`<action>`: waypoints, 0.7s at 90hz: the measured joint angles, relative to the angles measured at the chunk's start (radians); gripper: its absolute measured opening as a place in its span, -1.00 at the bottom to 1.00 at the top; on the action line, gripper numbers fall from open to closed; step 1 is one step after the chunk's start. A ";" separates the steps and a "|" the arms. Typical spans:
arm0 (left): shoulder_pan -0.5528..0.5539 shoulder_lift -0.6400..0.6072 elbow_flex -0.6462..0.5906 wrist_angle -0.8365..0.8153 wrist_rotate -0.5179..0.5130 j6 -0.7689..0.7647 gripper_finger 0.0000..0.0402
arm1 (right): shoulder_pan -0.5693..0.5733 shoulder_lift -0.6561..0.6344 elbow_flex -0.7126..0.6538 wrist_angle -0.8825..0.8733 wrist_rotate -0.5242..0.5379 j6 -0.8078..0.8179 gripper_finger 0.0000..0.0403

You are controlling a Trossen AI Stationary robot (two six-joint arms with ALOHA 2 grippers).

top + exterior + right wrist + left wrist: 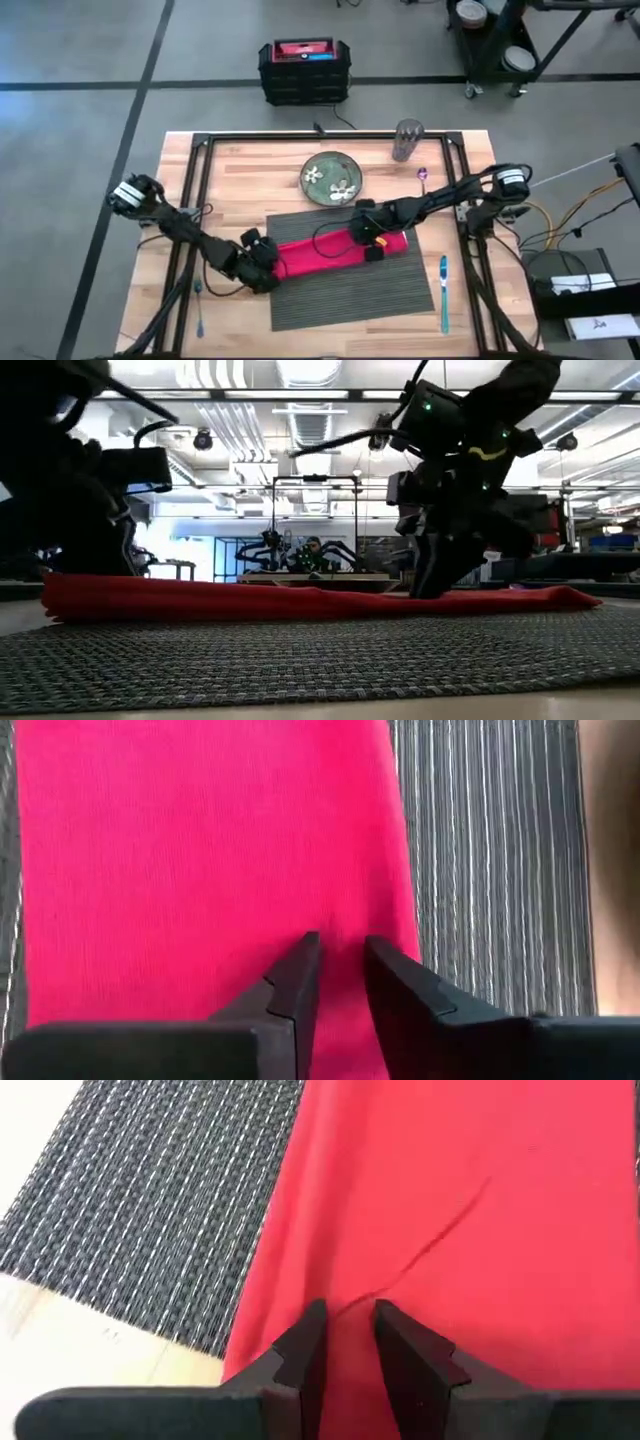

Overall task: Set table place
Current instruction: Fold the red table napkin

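on the table, near the middle and a bit toward 6 o'clock, i see the dark grey placemat. a red napkin lies flat across the far half of it, stretched long from 9 o'clock to 3 o'clock.

my left gripper is at the 9 o'clock end of the napkin. from its wrist camera, the two fingers are close together with a little gap between them and the red cloth beneath. the mat shows beside the cloth there, and then bare wood.

my right gripper is at the 3 o'clock end of the napkin. its fingers are also close together, not closed, over the red cloth near its edge, with the mat right beside.

from the low camera, the napkin looks like a long low red strip lying on the mat, with an arm coming down at each end.

past the mat at 12 o'clock sits a green plate with white flowers. a glass stands at about 1 o'clock. a blue utensil lies on the wood at 3 o'clock, just off the mat, and another utensil lies at 9 o'clock.
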 joint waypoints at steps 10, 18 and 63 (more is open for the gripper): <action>-0.028 -0.010 -0.015 -0.049 0.011 -0.036 -0.62 | -0.002 -0.036 -0.004 -0.079 0.006 -0.012 -0.75; -0.032 -0.023 -0.022 -0.064 0.023 -0.041 -0.62 | -0.003 -0.076 -0.009 -0.118 0.010 -0.012 -0.77; 0.009 -0.088 0.086 0.332 -0.116 0.304 -0.62 | 0.062 -0.229 -0.204 0.358 -0.281 0.159 -0.74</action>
